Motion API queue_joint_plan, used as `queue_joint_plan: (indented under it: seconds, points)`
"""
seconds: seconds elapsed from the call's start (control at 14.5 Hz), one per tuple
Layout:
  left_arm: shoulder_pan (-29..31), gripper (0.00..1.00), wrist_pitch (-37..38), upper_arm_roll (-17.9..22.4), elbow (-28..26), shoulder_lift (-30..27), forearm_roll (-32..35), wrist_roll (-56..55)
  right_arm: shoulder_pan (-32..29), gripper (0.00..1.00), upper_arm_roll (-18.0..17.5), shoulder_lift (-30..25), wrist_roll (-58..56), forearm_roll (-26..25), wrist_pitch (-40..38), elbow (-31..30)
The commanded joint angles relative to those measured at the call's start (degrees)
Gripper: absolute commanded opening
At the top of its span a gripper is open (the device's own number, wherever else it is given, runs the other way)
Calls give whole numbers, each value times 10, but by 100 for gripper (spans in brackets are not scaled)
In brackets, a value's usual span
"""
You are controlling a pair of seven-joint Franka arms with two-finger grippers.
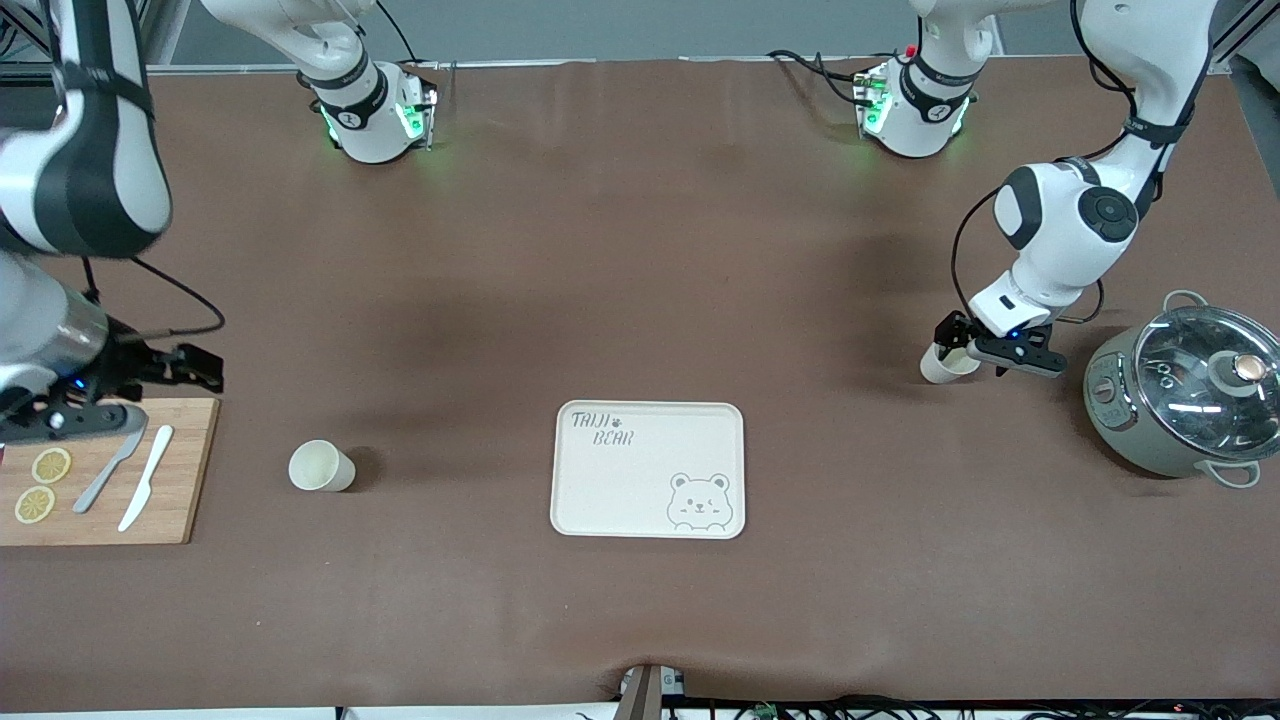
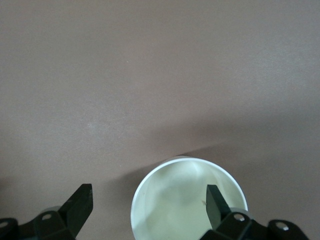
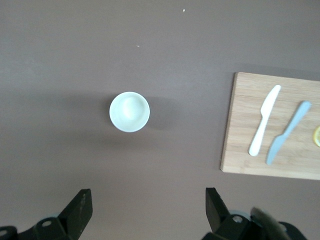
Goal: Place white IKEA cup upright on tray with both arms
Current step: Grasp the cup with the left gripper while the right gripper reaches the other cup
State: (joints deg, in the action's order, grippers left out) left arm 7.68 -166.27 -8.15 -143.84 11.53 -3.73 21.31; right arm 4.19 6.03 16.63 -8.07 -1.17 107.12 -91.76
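We find the left gripper (image 1: pixel 968 352) spread wide astride a cup's (image 1: pixel 945 364) rim, the right gripper (image 1: pixel 150 385) spread, empty, over the board (image 1: pixel 180 470).

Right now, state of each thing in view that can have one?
Left gripper: open, one finger inside the white cup's mouth.
White cup at the left gripper: upright, on the table, not gripped.
Right gripper: open, empty, over the wooden cutting board's edge.
Second white cup: upright, untouched.
Cream tray: empty.
Grey pot: glass lid on.

A robotics lab: two white arms (image 1: pixel 1070 220) bolted to a brown-covered table (image 1: pixel 640 250), cables trailing behind.
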Motion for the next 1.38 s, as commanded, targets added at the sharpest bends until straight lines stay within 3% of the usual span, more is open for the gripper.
queue_joint_plan:
  seconds: [0.0,0.41,0.48,0.55,1.03,1.31]
  points:
    - [5,100,-7,-4,8,10,-14,6,-20,100,-3,46,-36,28,25,10]
    - [7,100,-8,-3,12,22,-14,8,-31,100,-3,105,-97,53,89,10]
    - [7,95,-8,-4,14,24,-15,2,-31,100,-3,111,-97,53,99,10]
    - [11,1,-7,-2,11,23,-22,-9,-32,100,-3,118,-97,54,107,11]
    - [14,0,-8,-3,16,29,-20,-15,-32,100,-4,158,-97,61,173,12]
    - [3,0,-4,-10,50,31,-20,-50,-31,100,-4,174,-97,73,184,12]
